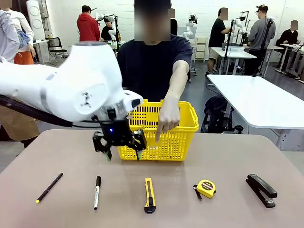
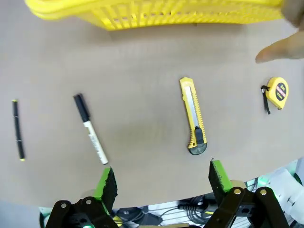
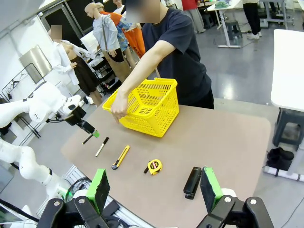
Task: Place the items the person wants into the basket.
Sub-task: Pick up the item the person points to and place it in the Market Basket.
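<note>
The basket (image 1: 178, 137) in the middle of the front view is bright yellow, with a grid of little holes on its sides. Along the bottom, from left to right, the pen (image 1: 49, 187) is black with a yellow tip. The marker (image 1: 97, 192) is white with a black cap. The knife (image 1: 149, 194) is yellow and black, the tape measure (image 1: 206, 188) is yellow, and the stapler (image 1: 261, 189) is black. The table (image 1: 213, 161) is light brown. The person (image 1: 152, 66) wears a black shirt. The left arm (image 1: 71, 80) is white.

— What's on the tan surface (image 1: 213, 156)?
— A yellow basket (image 1: 180, 142), standing at upper centre of the front view.
— And along the lower edge?
— A row lying flat, well apart, left to right: black pen (image 1: 49, 187), white marker (image 1: 97, 192), utility knife (image 1: 149, 194), yellow tape measure (image 1: 206, 188), black stapler (image 1: 261, 189) at lower right.
</note>
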Robot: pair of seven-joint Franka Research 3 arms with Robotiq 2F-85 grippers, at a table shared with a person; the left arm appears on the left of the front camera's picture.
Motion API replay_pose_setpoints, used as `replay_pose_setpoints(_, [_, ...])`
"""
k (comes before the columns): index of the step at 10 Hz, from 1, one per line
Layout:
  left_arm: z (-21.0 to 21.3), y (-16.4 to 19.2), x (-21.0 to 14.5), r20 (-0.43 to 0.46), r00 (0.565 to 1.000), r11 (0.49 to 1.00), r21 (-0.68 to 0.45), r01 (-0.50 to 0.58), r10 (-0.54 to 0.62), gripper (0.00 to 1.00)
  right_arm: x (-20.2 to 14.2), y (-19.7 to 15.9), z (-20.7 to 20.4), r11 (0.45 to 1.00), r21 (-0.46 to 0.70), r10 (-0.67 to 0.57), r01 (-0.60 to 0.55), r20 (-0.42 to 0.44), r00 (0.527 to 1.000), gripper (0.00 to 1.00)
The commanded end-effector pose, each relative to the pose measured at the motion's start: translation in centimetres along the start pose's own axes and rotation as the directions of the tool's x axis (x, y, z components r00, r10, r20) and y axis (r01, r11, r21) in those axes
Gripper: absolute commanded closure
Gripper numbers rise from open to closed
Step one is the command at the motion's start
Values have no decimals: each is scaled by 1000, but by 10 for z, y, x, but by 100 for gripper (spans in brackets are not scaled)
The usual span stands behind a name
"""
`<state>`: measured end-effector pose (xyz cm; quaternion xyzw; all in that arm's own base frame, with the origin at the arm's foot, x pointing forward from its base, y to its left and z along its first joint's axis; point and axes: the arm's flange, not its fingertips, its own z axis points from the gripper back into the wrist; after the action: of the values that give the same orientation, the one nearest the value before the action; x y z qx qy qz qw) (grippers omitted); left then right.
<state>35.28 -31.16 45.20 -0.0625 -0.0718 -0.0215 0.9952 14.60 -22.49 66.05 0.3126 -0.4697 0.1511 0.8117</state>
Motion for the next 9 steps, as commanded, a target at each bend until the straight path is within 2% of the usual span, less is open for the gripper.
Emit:
replay_pose_setpoints(1, [-26,-17,15,-31,995,995,30,-94,95,0,-2,0,-2,1000,24,8,-8,10,1000,0])
replay_pose_setpoints(2, [-49,-31,14,-55,990,989,70,-127,131,0,-2,0,-2,1000,24,8,-8,10,1000,0])
replay_pose_setpoints(4, [-76,-55,13,-68,990,988,101,-114,121,0,-2,0,-2,1000,24,8,-8,10,1000,0])
replay_pose_setpoints(7, [-101,-81,20,-88,991,987,138,-83,96,0,-2,0,-2,1000,24,8,-8,10,1000,0])
replay_pose_setpoints(9, [-113,-85,19,-87,993,988,137,-65,77,0,-2,0,-2,1000,24,8,-8,10,1000,0])
